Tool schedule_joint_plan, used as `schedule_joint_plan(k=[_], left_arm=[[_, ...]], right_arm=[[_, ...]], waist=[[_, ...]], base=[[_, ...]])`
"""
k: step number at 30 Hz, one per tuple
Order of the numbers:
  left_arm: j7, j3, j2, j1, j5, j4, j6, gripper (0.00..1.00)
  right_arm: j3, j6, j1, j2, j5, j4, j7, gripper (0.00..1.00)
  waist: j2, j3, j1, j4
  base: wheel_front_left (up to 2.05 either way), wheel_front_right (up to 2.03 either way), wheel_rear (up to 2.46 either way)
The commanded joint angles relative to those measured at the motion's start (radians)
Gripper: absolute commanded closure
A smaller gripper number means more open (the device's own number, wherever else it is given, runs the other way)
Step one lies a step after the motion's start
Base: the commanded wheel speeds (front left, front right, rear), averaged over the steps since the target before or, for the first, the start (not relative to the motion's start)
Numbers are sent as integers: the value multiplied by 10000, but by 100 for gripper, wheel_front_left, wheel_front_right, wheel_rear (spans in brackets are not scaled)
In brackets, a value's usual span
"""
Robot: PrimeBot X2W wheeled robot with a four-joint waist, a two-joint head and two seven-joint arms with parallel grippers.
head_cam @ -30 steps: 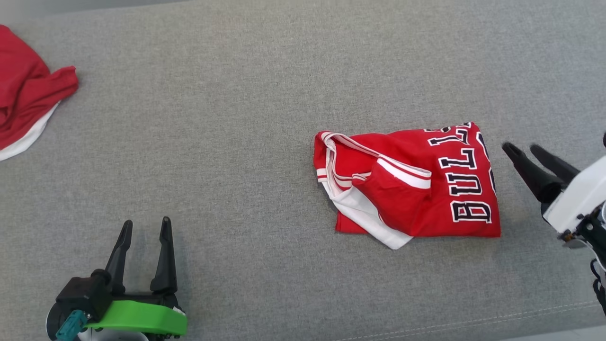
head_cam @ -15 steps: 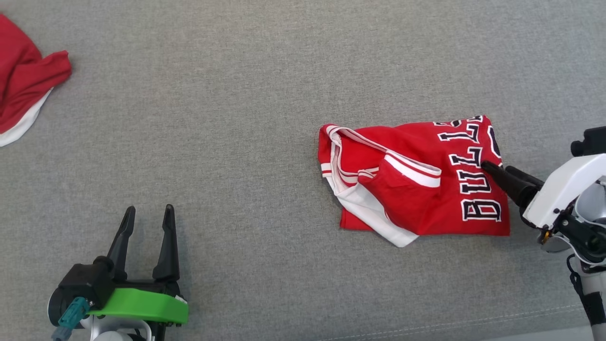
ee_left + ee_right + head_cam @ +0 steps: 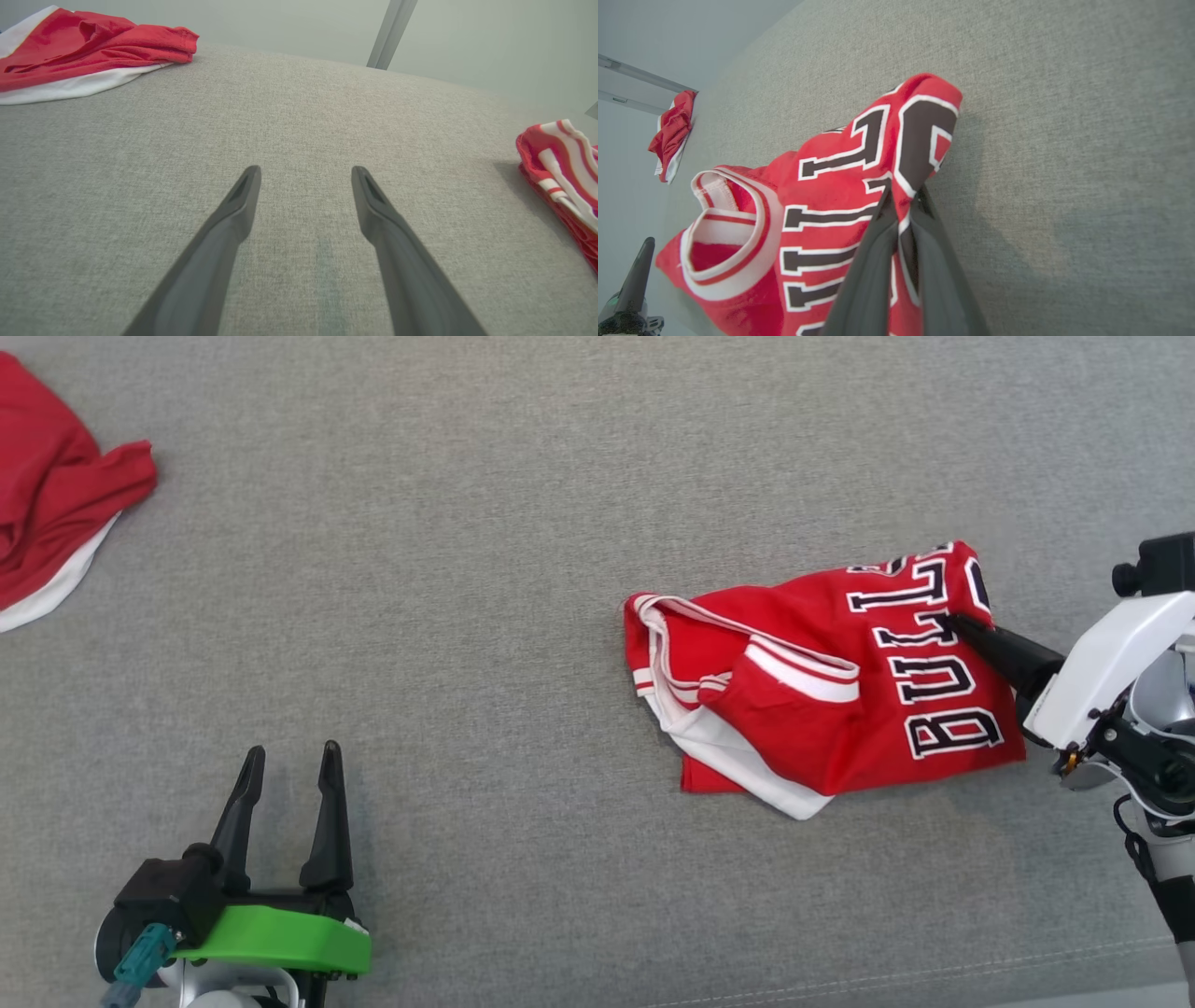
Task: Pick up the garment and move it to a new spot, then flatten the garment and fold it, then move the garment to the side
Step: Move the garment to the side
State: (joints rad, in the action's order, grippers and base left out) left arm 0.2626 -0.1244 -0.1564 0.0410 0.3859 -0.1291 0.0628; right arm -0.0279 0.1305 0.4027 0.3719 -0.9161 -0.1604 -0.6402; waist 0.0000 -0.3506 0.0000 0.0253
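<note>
The garment is a red jersey with white trim and dark block letters, folded on the grey fabric surface at centre right. My right gripper is shut on the garment's right edge. In the right wrist view the fingers pinch the lettered cloth between them. My left gripper stands open at the lower left, far from the garment, nothing between its fingers. The garment's striped collar edge shows at the right of the left wrist view.
A second red and white cloth lies bunched at the far left edge of the grey surface; it also shows as a cloth in the left wrist view. A seam line runs near the surface's front edge.
My right gripper moved in from the right onto the garment's edge and shut on it. The left gripper has stayed put.
</note>
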Motion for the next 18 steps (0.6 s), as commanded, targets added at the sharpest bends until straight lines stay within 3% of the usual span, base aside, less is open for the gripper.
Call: schedule_joint_plan(k=[1, 8, 18], left_arm=[[24, 80, 9, -89, -44, 49, 64, 0], [24, 191, -100, -230, -156, 183, 66, 0], [-149, 155, -414, -122, -331, 822, -47, 0]], right_arm=[[-80, 4, 142, 174, -178, 251, 84, 100], [-460, 4, 267, 706, -568, 1325, -45, 100], [-41, 4, -57, 856, -610, 1336, 52, 100]], waist=[[0, 153, 0, 216], [0, 430, 0, 1042], [0, 224, 0, 2261]], base=[[0, 0, 0], [0, 0, 0], [0, 0, 0]])
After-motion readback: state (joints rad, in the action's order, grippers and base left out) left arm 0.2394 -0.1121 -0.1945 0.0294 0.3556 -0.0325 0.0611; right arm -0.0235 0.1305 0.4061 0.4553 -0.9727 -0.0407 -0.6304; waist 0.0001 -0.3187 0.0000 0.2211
